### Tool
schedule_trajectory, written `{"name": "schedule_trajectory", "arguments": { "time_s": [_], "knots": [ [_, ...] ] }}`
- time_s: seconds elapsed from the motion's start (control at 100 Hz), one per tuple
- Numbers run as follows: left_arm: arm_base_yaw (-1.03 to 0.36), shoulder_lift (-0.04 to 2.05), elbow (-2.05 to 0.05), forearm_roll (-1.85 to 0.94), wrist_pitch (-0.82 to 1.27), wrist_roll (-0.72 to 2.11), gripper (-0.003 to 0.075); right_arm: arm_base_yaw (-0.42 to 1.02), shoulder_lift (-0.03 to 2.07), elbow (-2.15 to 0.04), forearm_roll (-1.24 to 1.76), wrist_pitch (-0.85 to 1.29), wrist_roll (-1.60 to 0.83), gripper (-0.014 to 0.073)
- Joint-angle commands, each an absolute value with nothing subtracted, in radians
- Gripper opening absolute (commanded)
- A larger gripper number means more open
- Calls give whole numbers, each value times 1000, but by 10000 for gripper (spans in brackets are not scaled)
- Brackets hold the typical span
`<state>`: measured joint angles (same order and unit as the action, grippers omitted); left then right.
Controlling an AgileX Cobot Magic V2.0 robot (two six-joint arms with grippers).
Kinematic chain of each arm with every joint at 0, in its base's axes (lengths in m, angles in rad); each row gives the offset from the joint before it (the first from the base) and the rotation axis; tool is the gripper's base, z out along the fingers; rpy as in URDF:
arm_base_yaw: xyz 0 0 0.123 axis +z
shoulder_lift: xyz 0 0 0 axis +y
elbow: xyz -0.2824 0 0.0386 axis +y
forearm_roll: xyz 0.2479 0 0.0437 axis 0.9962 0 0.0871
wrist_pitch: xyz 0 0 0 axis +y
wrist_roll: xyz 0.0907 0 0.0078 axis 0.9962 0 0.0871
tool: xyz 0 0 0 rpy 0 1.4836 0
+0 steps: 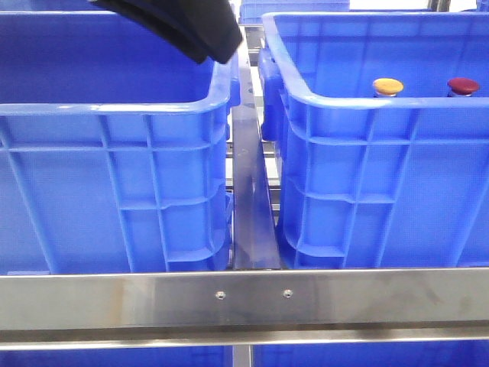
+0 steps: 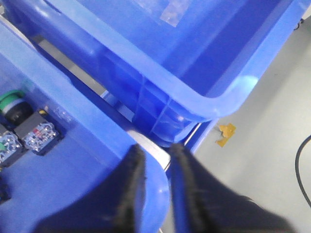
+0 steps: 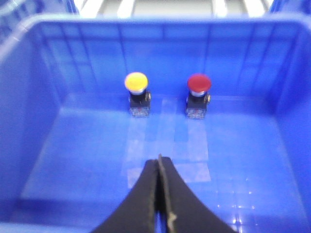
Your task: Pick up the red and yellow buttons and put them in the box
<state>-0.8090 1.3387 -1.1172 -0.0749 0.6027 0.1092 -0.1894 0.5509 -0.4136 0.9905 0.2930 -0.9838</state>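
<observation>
Two blue crates are seen side by side on a metal frame (image 1: 244, 302) in the front view: a left crate (image 1: 114, 153) and a right crate (image 1: 382, 168), split by a steel rail (image 1: 248, 191). The yellow button (image 3: 136, 82) and red button (image 3: 199, 83) are stood upright on the floor of the right crate, by its far wall, yellow to the left of red, well apart. The right pincer (image 3: 159, 194) is held clenched on nothing above the near part of that floor. The left pincer (image 2: 156, 179) is held slightly parted, nothing gripped, over a crate rim. A green button (image 2: 10, 103) and contact blocks (image 2: 36, 136) are seen in the left wrist view inside another crate (image 2: 97, 160).
</observation>
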Motion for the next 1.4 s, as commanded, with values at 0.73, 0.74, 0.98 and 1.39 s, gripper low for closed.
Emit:
{"name": "schedule_trajectory", "arguments": {
  "time_s": [0.73,0.74,0.98,1.39],
  "knots": [
    [-388,820,-831,-75,441,100,-20,-196,270,-321,1021,293,-989,-63],
    [-379,814,-827,-75,441,100,-20,-196,270,-321,1021,294,-989,-63],
    [-252,599,-691,-75,447,100,-20,-196,270,-321,1021,297,-989,-63],
    [-88,279,-520,49,527,95,-20,-196,270,-321,1021,297,-989,-63]
  ]
}}
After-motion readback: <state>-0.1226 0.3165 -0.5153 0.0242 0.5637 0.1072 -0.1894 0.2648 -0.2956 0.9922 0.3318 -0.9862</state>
